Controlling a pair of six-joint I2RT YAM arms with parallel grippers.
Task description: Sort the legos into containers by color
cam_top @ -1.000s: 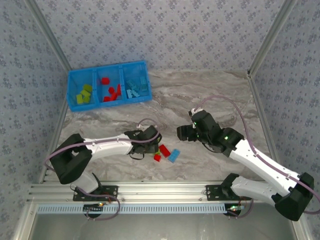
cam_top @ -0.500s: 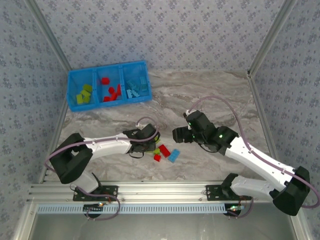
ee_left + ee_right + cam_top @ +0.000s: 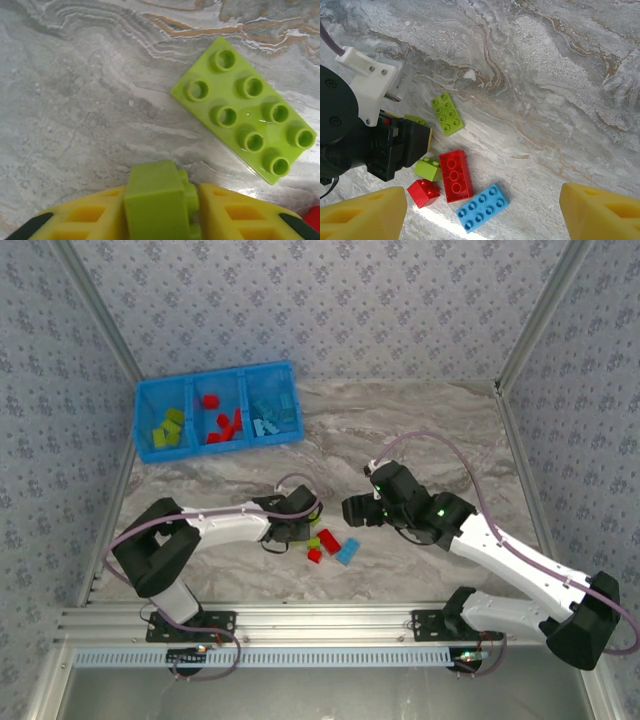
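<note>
The left arm (image 3: 215, 523) reached low from the near edge of the table (image 3: 430, 430) toward its middle, the left gripper (image 3: 298, 532) pointing down, its yellow fingers (image 3: 240, 215) pressed against both sides of a lime-green brick (image 3: 155, 197). The right arm (image 3: 500, 550) stretched in from the near right corner — the right gripper (image 3: 350, 510) hung with jaws wide apart.

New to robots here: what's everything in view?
Bin: one, bright blue, three compartments, far left.
Binned bricks: several per compartment; lime green left, red middle, light blue right.
Eight-stud lime green brick: one, loose.
Long red brick: one, loose.
Small red brick: one, beside it.
Blue brick: one, by the long red brick.
Table: one, grey marble.
Small lime green bricks: two, one held, one loose by the red bricks.
Left hand: one, yellow fingers, shut on one small lime green brick.
Right hand: one, yellow fingers, open.
</note>
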